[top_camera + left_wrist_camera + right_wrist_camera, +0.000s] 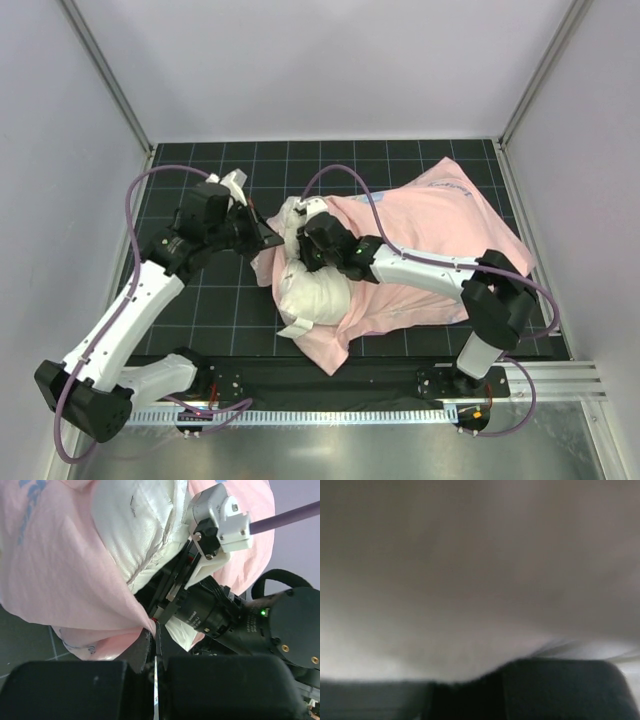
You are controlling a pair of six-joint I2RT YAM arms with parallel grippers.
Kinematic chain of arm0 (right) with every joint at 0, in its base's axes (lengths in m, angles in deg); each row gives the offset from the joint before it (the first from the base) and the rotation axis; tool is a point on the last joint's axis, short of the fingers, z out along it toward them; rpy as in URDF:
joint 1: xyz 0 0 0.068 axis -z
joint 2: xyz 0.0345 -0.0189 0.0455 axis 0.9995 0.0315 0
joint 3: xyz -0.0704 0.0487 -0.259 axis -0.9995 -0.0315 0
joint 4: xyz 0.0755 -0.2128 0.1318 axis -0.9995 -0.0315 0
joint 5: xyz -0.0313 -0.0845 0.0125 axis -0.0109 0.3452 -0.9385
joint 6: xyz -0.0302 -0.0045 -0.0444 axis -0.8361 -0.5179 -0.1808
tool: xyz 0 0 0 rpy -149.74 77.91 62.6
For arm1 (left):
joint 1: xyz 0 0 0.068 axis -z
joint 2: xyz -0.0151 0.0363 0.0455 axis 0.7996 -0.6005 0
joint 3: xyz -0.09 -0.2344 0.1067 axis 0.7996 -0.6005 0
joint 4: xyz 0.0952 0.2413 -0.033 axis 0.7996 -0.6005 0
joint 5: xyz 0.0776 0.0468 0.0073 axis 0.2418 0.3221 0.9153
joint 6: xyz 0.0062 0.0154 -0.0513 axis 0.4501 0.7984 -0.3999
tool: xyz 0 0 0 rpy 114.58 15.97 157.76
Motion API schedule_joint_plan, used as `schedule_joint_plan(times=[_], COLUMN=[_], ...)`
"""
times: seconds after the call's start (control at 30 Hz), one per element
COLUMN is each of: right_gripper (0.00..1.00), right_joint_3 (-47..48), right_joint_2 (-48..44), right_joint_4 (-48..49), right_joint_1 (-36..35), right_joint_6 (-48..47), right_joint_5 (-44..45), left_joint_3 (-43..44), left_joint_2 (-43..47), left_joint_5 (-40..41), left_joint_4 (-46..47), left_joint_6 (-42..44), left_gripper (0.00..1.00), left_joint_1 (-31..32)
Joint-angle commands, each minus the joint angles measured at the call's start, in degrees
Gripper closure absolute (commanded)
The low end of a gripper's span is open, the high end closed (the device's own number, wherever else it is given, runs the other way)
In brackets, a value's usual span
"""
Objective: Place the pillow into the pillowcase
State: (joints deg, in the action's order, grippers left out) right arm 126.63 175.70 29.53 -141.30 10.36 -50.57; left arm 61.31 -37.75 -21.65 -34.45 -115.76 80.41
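The pale pink pillowcase [440, 215] lies spread across the right half of the mat. The white pillow [312, 295] bulges out of its left opening. My left gripper [268, 238] is shut on the opening's pink hem. In the left wrist view the hem runs into the closed jaws of that gripper [156, 630], with pillowcase [50, 570] and pillow [135, 530] above. My right gripper [303, 252] is pushed into the pillow at the opening. The right wrist view is filled with blurred white pillow fabric [470, 580], creased toward the dark fingers [560, 690].
A black gridded mat [200, 310] covers the table inside pale walls with metal corner posts. A metal rail [350, 415] runs along the near edge by the arm bases. The right arm's wrist [220, 610] sits very close to my left gripper.
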Motion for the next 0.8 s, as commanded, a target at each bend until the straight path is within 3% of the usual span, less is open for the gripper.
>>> schedule_joint_plan(times=[0.0, 0.3, 0.4, 0.53, 0.77], right_gripper=[0.96, 0.96, 0.84, 0.55, 0.33], right_joint_3=[-7.1, -11.0, -12.3, -13.6, -10.8], right_joint_2=[5.0, -0.8, -7.1, -16.2, -28.3], right_joint_4=[-13.6, -15.2, -14.3, -12.8, -13.9], right_joint_1=[0.4, -0.5, -1.0, -1.7, -2.3], right_joint_6=[1.4, 3.4, 3.4, 3.0, 1.3], right_joint_5=[5.1, 8.8, 7.2, 4.1, 1.2], left_joint_3=[12.2, 12.5, 10.6, 6.5, 1.5], left_joint_2=[5.9, 6.2, 6.0, 5.2, 5.0], left_joint_5=[-5.1, -6.0, -5.7, -5.3, -5.4], left_joint_4=[9.3, 9.3, 9.2, 9.2, 11.2], left_joint_6=[-0.6, -1.8, -1.1, -0.3, 0.0], left_gripper=[1.00, 1.00, 1.00, 1.00, 1.00], left_joint_1=[0.6, 0.6, 0.5, 0.6, 0.6])
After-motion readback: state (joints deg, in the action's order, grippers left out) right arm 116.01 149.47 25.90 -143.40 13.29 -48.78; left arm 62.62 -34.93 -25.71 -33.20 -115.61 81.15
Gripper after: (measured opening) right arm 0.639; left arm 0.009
